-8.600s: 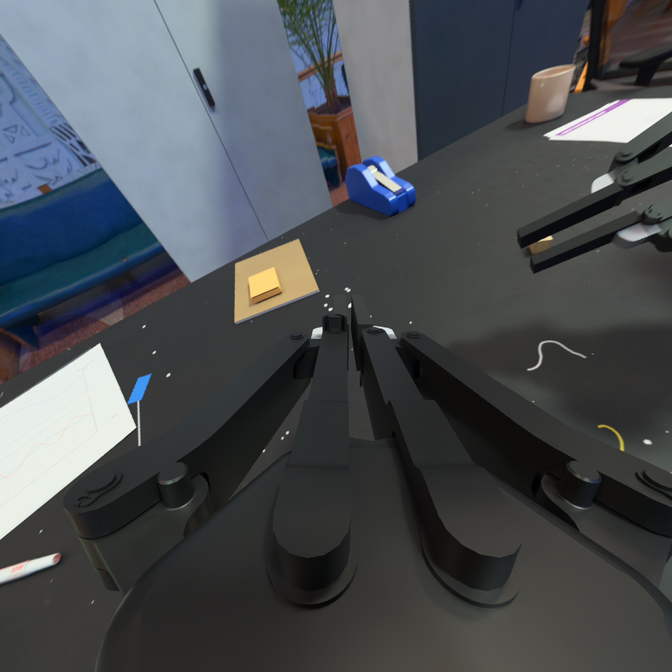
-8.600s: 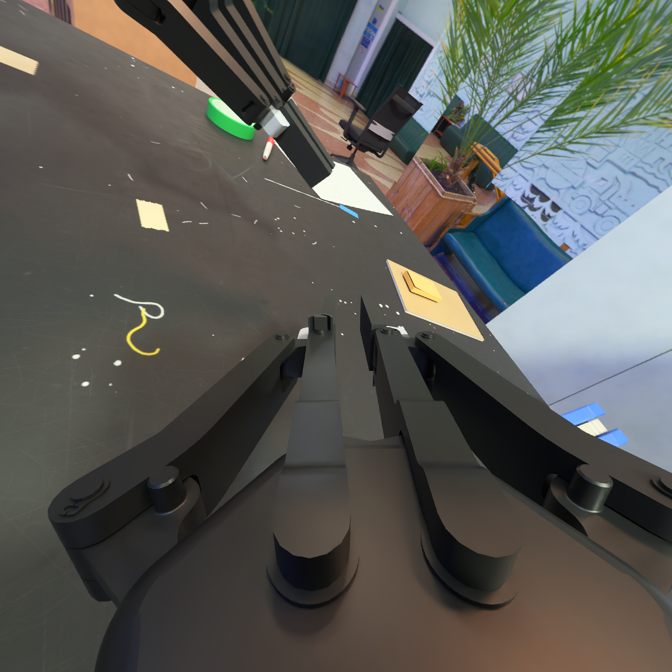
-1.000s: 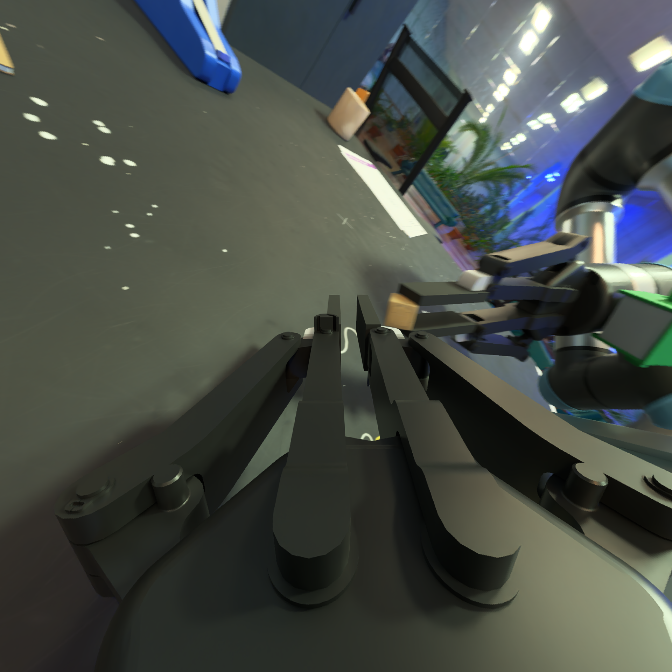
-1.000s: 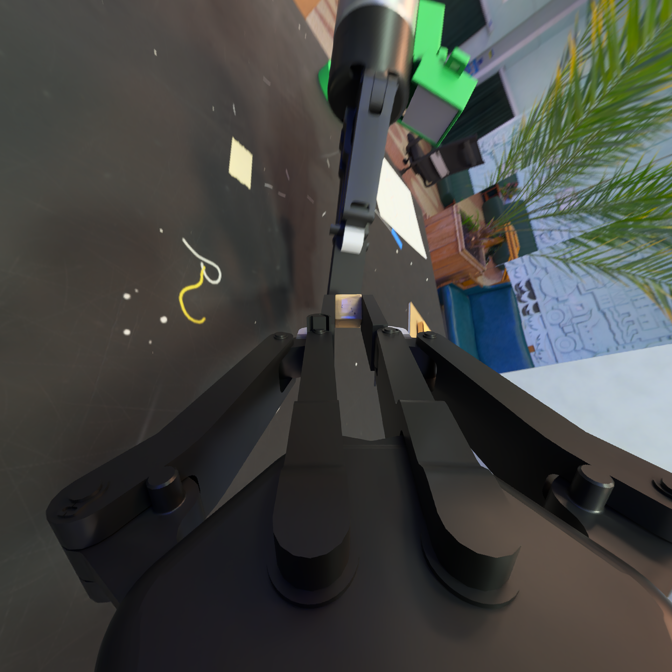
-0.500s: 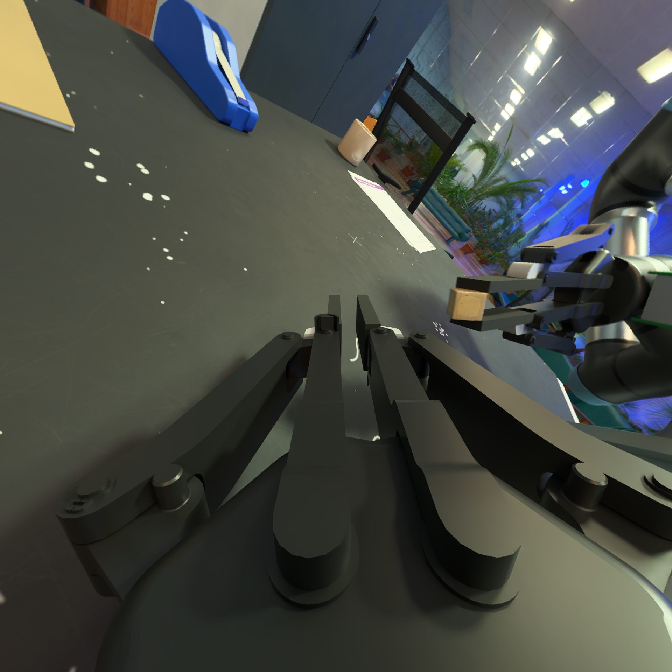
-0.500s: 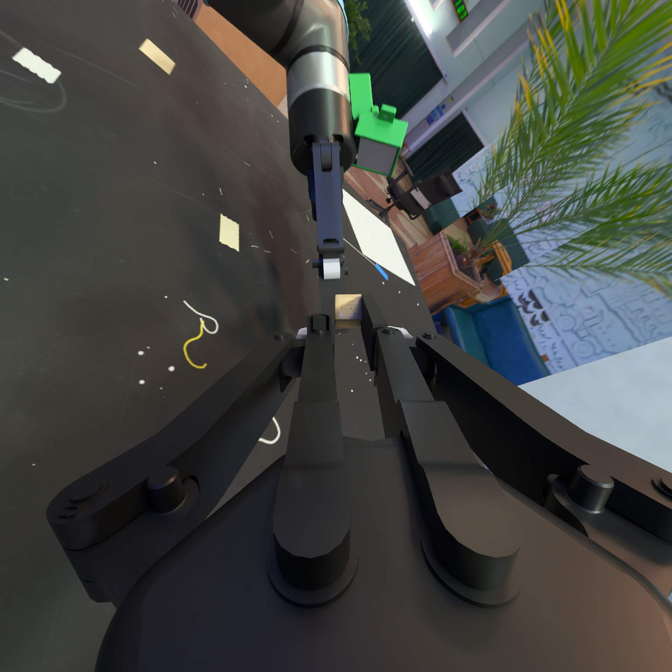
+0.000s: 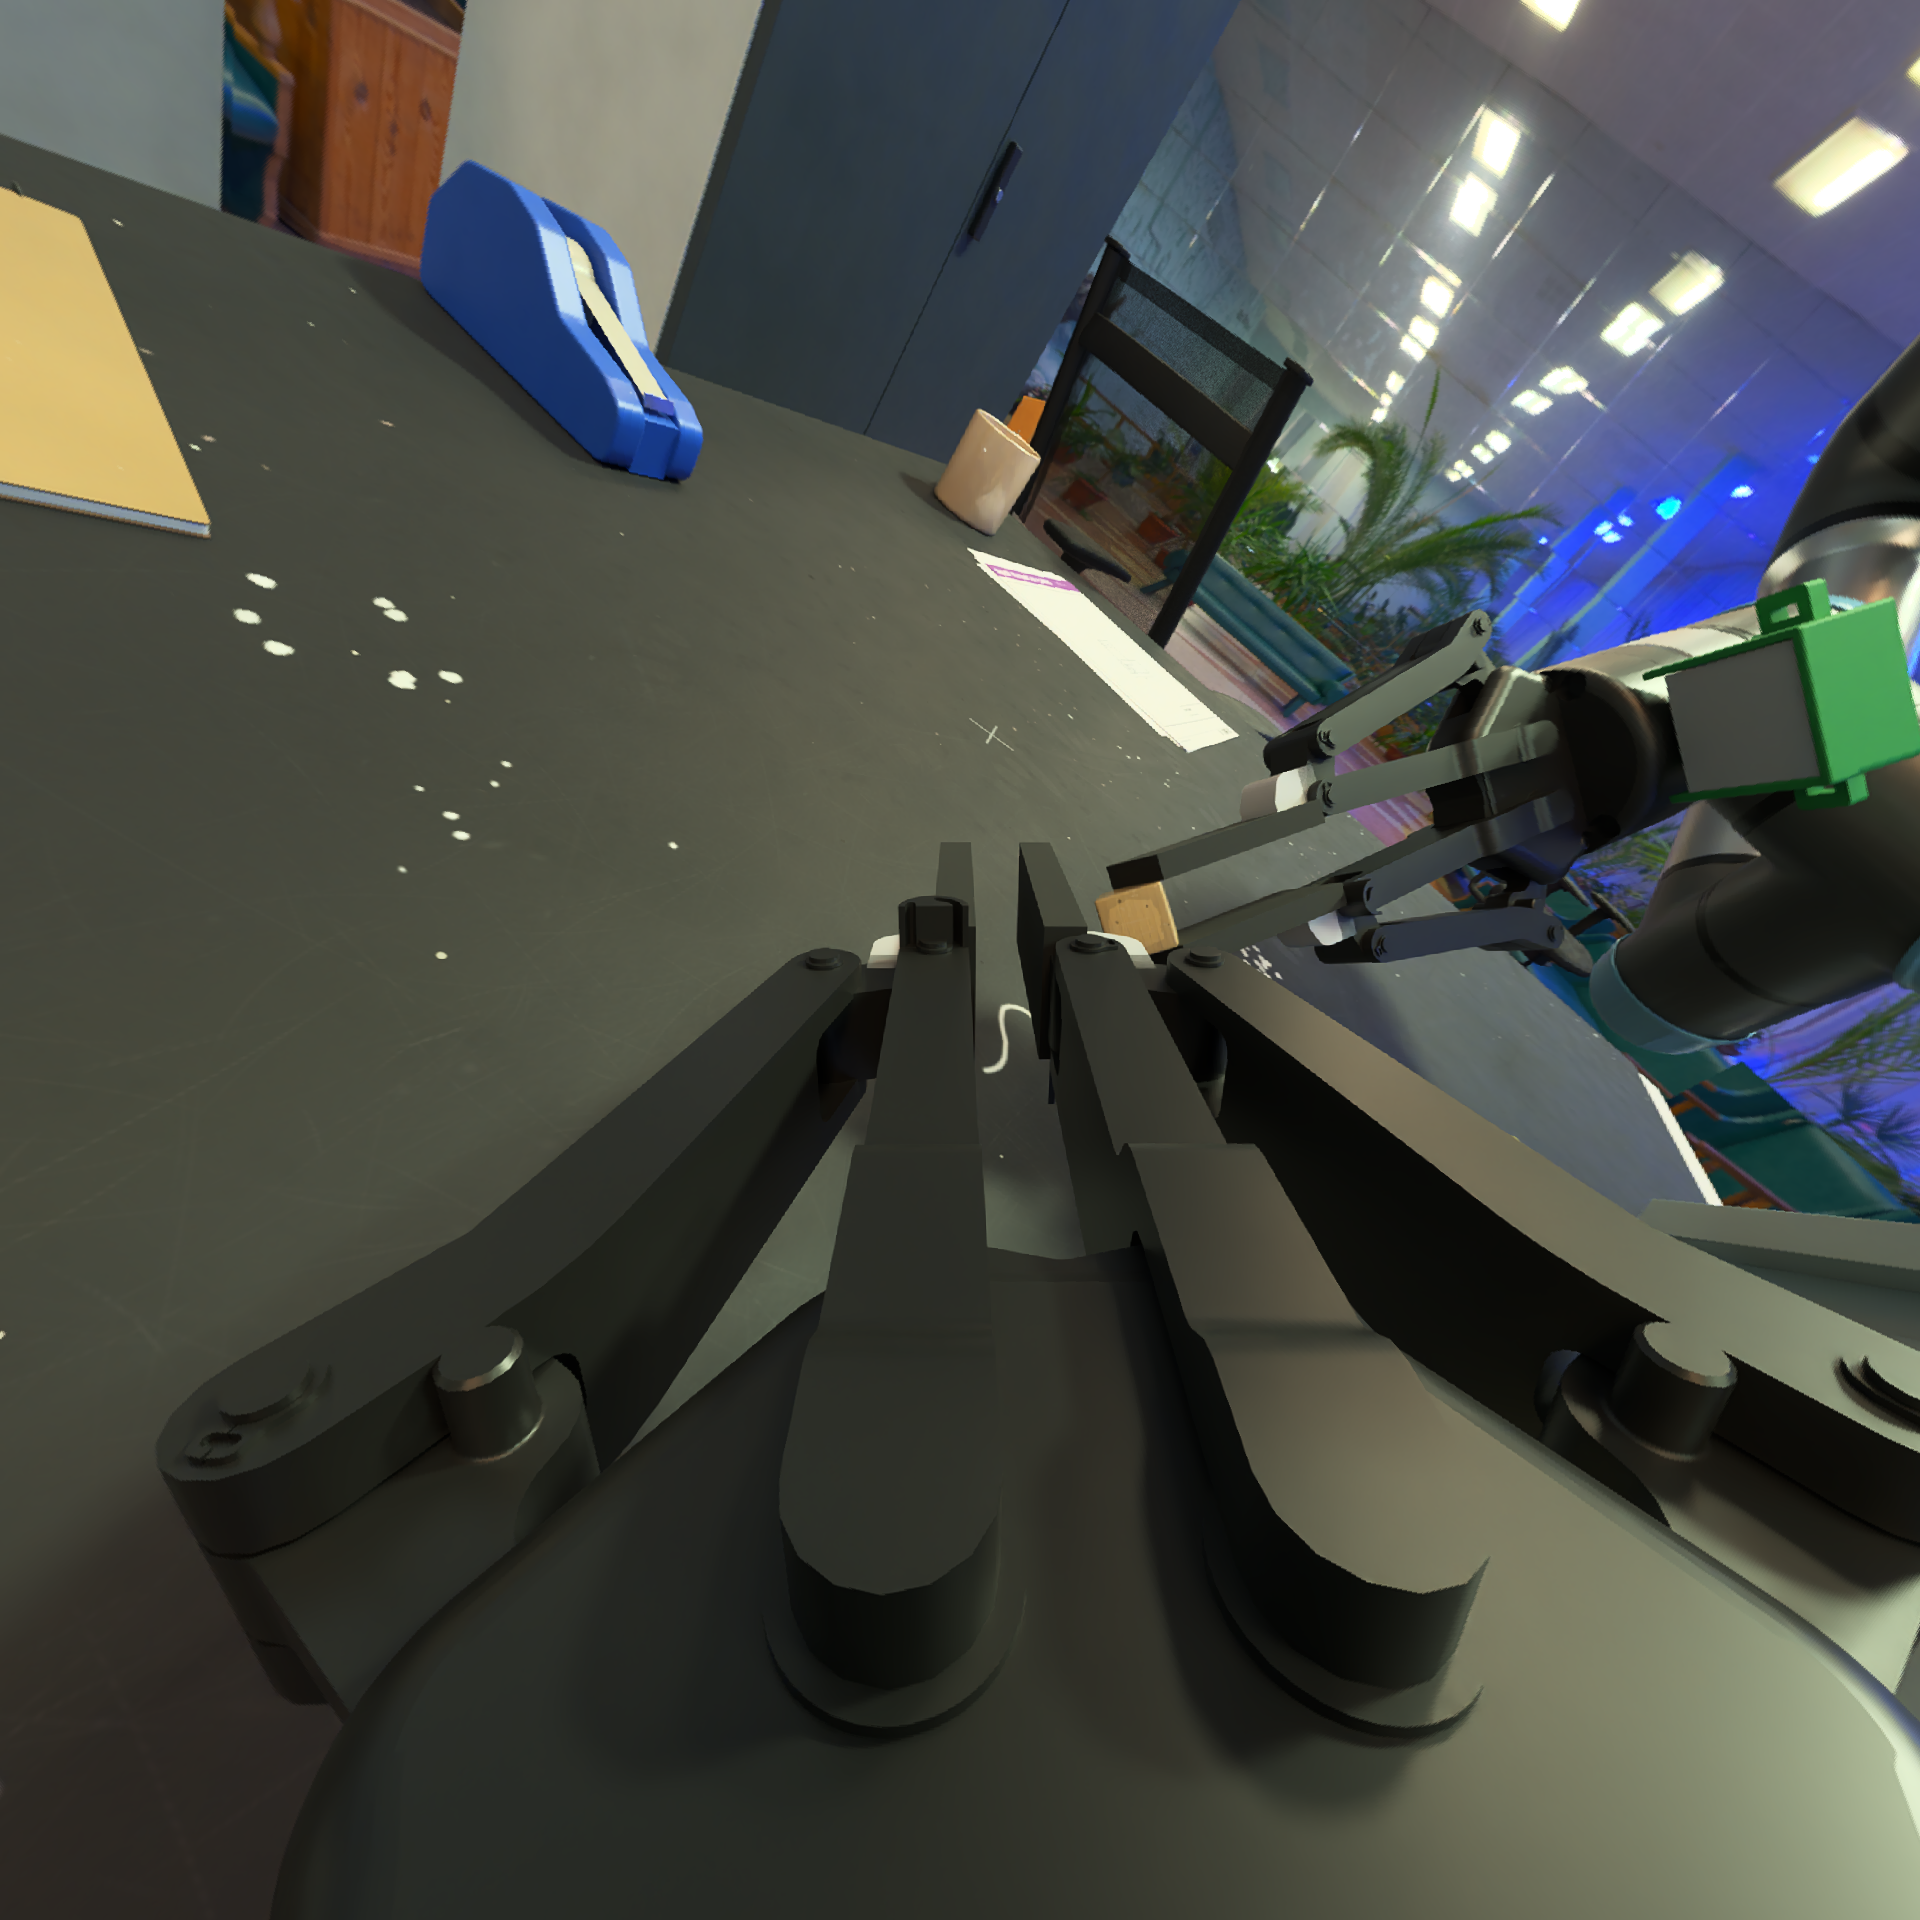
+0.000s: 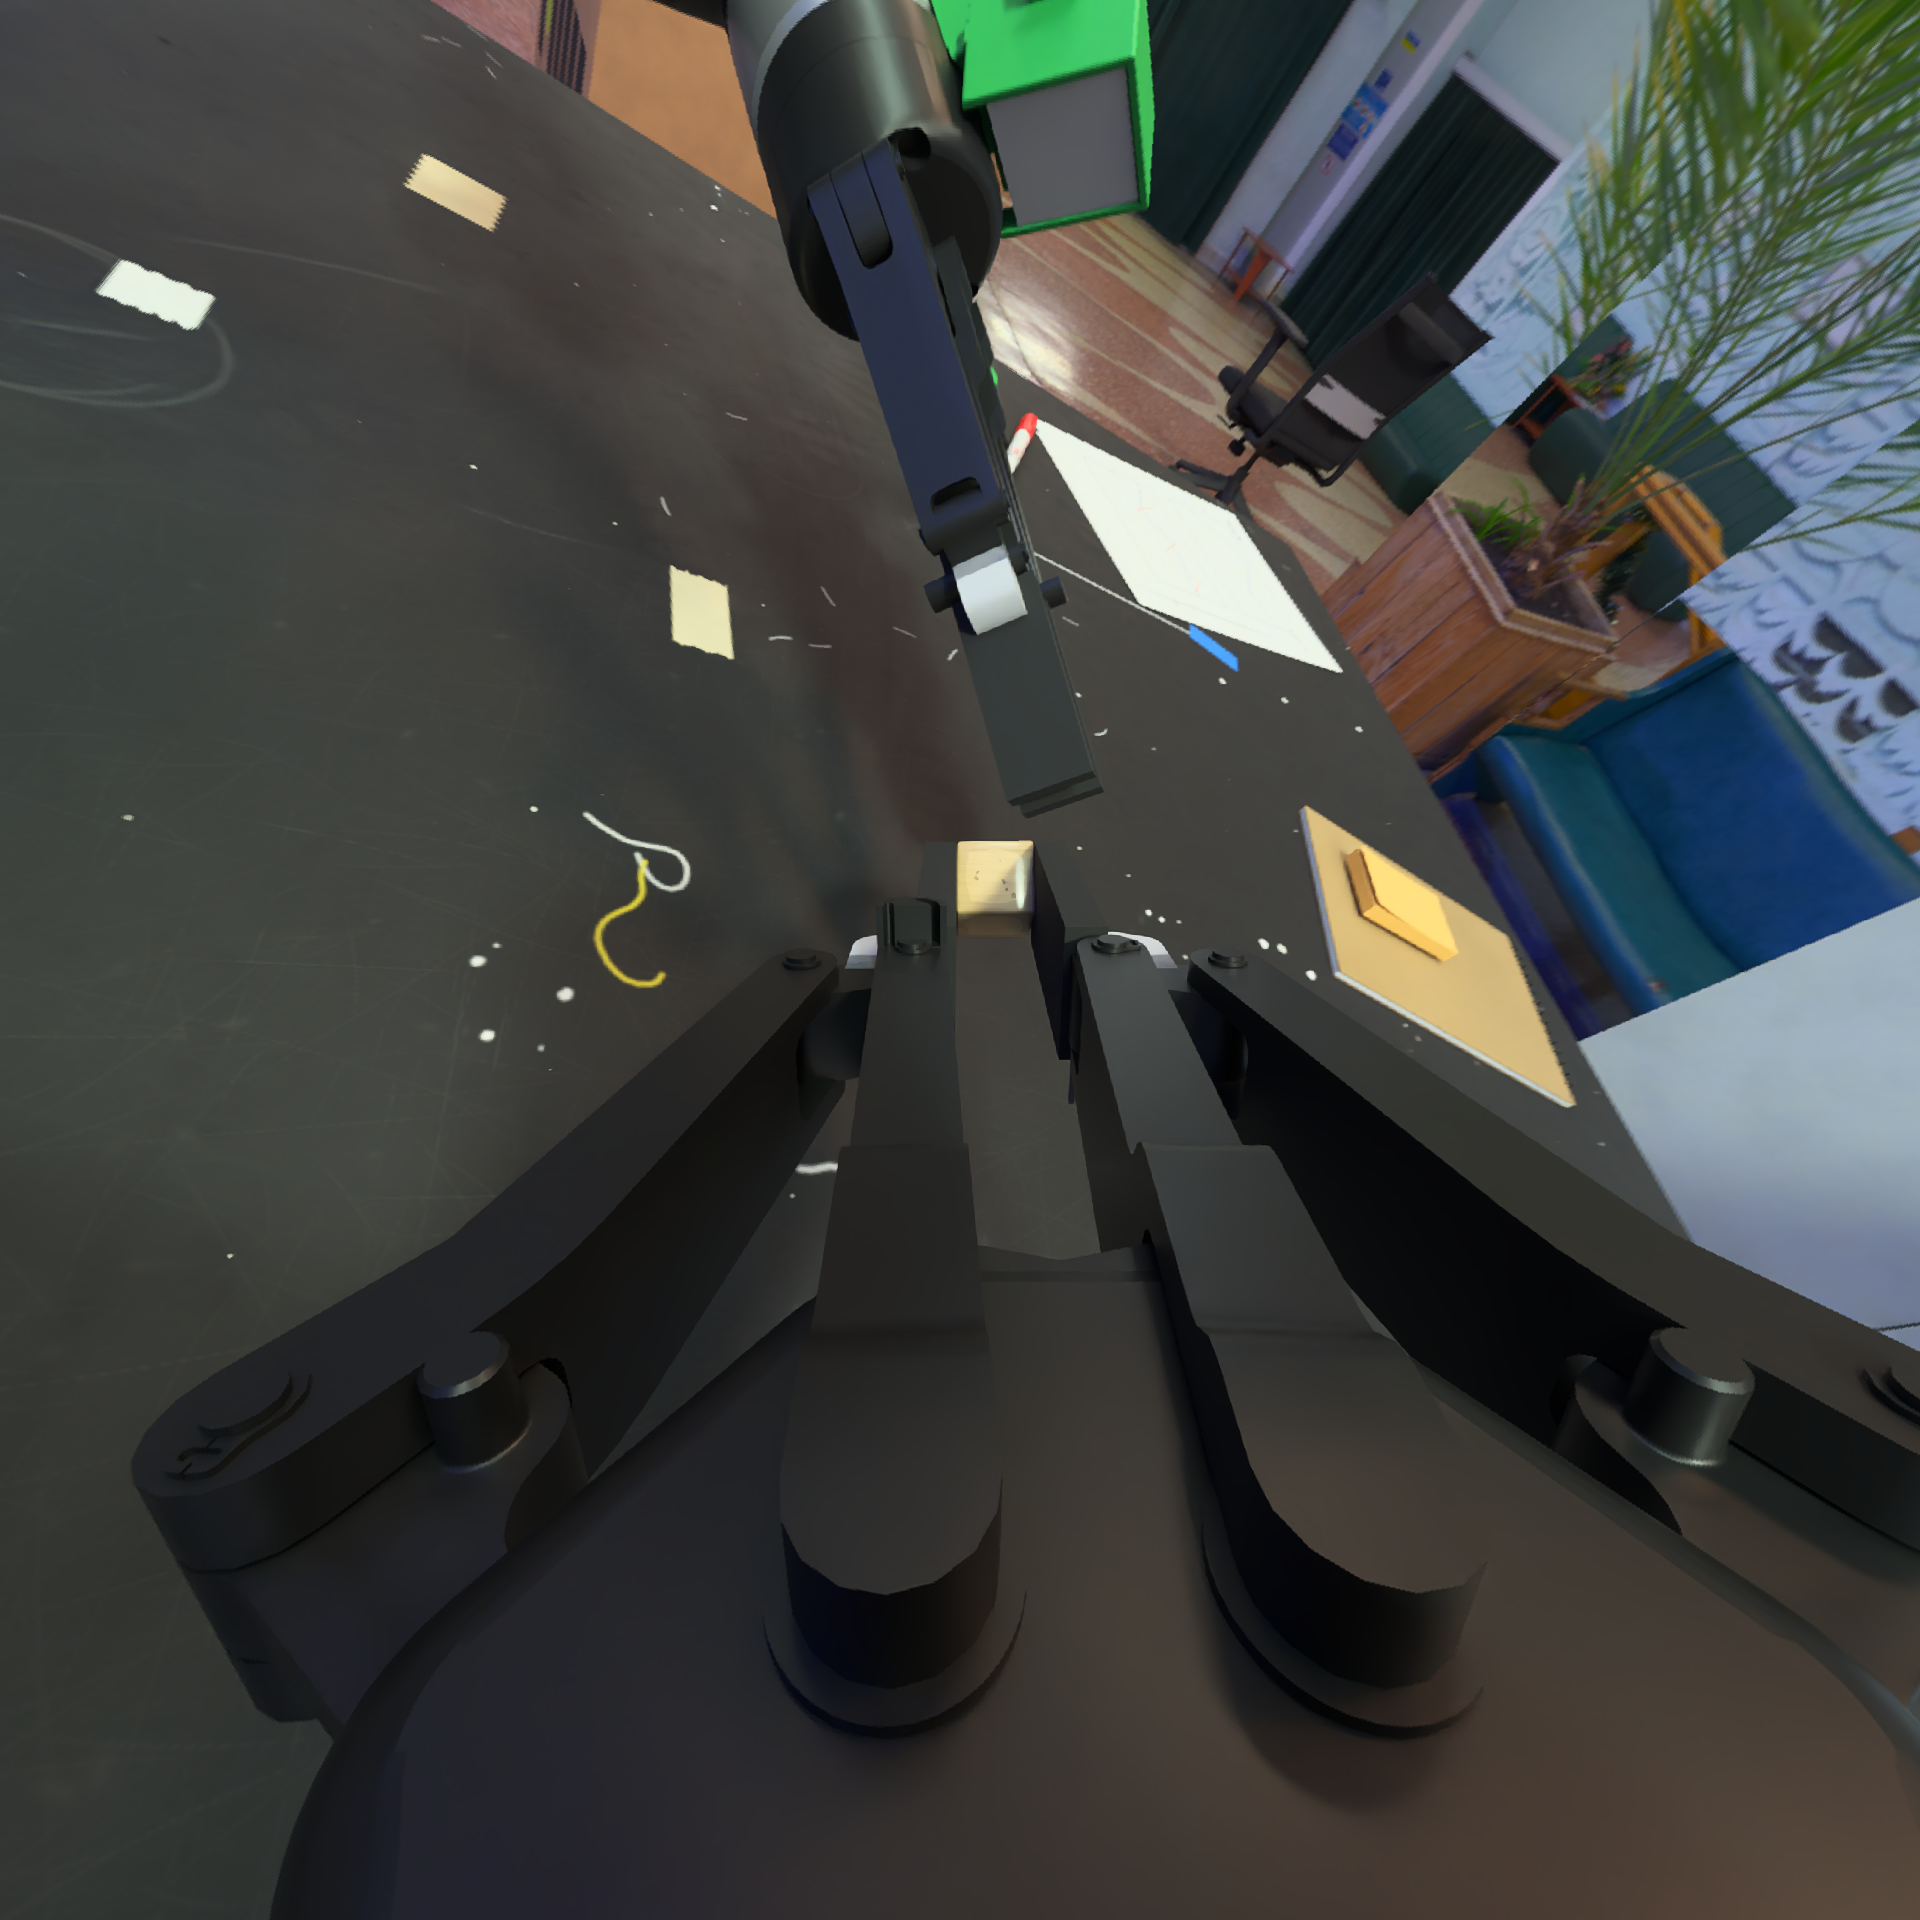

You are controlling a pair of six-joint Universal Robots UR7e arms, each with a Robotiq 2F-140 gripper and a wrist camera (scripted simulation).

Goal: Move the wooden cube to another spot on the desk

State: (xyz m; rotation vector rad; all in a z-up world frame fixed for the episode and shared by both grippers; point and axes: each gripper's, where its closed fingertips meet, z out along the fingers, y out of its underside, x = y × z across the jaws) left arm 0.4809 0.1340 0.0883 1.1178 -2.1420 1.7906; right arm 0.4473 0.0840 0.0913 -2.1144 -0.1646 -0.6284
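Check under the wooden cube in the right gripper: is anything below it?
The wooden cube sits clamped in the right gripper, above bare dark desk. Beside it lie white and yellow string bits. The spot directly beneath is hidden by the fingers.

I assess this as an office: dark desk (image 7: 623, 727) carrying a blue tape dispenser (image 7: 561, 322), paper sheets (image 8: 1174, 540) and a notepad (image 8: 1434, 956); swivel chair (image 8: 1340, 405), cabinets (image 7: 862, 208) and potted palms (image 8: 1538, 561) beyond.
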